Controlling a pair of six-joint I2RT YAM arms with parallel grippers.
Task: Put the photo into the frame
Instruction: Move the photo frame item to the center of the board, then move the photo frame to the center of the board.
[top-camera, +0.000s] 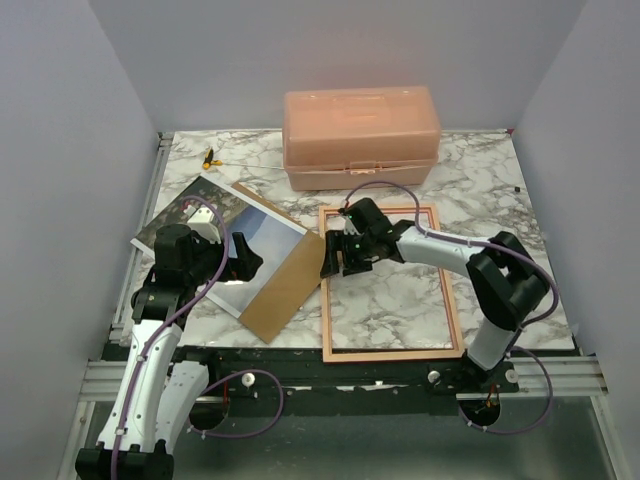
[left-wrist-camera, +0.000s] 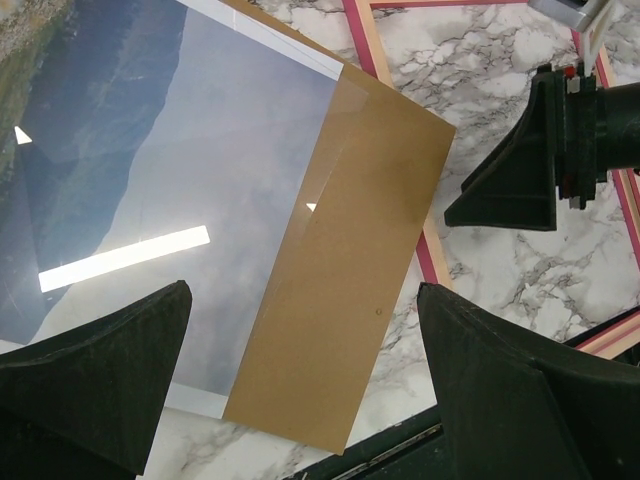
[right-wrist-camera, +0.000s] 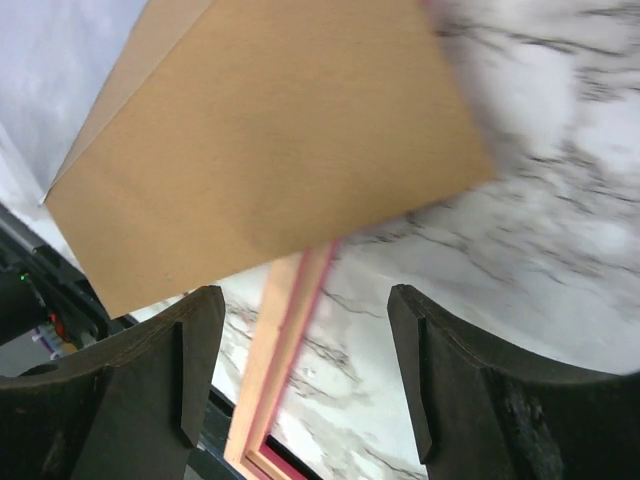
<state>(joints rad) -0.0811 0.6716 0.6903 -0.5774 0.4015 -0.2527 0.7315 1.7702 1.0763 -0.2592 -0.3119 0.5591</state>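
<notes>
Right now, the large glossy print of blue sky, hills and meadow (top-camera: 262, 232) lies face up on the left of the white-and-grey marble tabletop (top-camera: 500, 180), outside the large rectangular frame with a thin pinkish-red and pale wood border (top-camera: 395, 353), which lies flat to its right with the marble showing through its pane. A plain brown rectangular backing board (top-camera: 285, 285) lies tilted under the print's right side, and its far corner crosses the frame's left rail. The left gripper (top-camera: 243, 262) hangs over the near edge of the print and board with its black fingers (left-wrist-camera: 110, 370) spread wide and nothing between them. The right gripper (top-camera: 335, 258) is above the frame's left rail, beside the board's corner; its fingers (right-wrist-camera: 150, 370) are likewise apart and empty, and whether they touch the rail cannot be told. A salmon-pink plastic lidded box (top-camera: 360, 135) stands at the back of the table, just beyond the frame's far edge.
</notes>
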